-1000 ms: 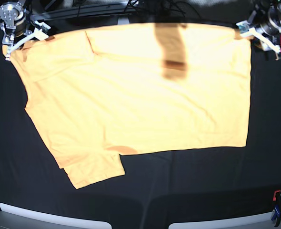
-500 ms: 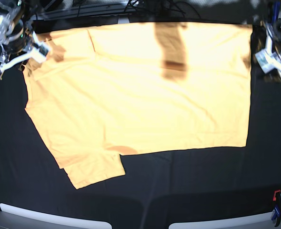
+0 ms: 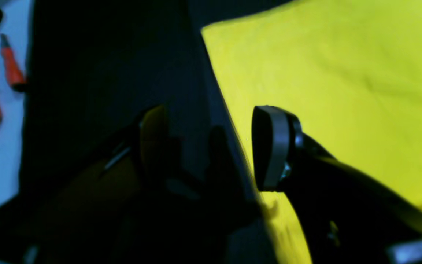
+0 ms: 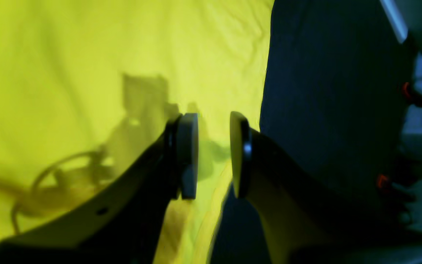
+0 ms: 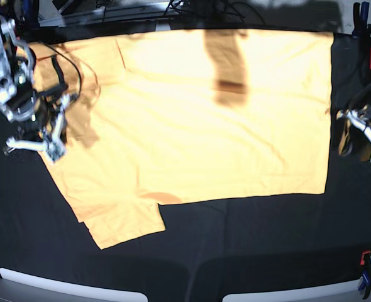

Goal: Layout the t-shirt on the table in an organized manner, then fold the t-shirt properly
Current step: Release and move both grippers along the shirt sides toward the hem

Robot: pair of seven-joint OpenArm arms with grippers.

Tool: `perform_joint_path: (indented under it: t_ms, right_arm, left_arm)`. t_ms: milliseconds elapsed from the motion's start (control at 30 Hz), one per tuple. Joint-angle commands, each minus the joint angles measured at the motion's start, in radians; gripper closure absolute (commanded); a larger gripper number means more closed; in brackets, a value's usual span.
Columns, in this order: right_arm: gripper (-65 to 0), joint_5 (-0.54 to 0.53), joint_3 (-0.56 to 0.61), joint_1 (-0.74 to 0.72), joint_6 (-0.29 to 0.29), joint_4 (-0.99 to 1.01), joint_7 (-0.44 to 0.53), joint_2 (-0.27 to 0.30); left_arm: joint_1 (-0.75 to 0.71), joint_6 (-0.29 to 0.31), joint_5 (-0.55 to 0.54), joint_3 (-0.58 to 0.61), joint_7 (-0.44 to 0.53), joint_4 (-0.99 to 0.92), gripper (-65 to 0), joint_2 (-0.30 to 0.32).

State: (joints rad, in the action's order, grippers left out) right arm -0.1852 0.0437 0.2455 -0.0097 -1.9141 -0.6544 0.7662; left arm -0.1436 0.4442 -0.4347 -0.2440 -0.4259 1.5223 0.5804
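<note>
The shirt (image 5: 192,119) is lying spread flat on the tabletop (image 5: 248,251), long axis running between the arms, with the right gripper (image 4: 214,156) hovering part-open, empty, over its sleeve-side edge and the left gripper (image 3: 211,146) standing wide, empty, straddling its hem edge.

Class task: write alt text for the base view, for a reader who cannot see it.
A light orange t-shirt lies spread flat on a black table. The right gripper hangs over its left edge; the left gripper hangs beside its right edge. Neither holds cloth.
</note>
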Motion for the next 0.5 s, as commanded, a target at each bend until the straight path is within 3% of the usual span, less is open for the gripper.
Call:
perform_joint_path:
  t_ms: [0,200,367,467]
  right_arm:
    - [-14.7,-0.011,-0.011,-0.055,0.006,0.021,0.018,0.001]
    - [-14.7,-0.124,-0.011,-0.317,0.111,0.278,0.012,-0.094]
    - [-14.7,-0.25,-0.011,-0.56,0.237,0.548,-0.069,-0.119]
    - [-14.7,-0.299,-0.011,-0.702,0.332,0.716,-0.126,-0.126]
  left_arm:
    - [0.044,0.001,-0.013,-0.008,0.026,-0.011,-33.9,0.0]
    - [0.232,0.002,-0.012,-0.008,0.008,-0.224,-33.9,-0.085]
    - [0.406,0.009,-0.012,-0.008,0.008,-0.476,-33.9,-0.118]
    - [0.517,0.064,-0.011,-0.008,0.004,-0.629,-33.9,-0.134]
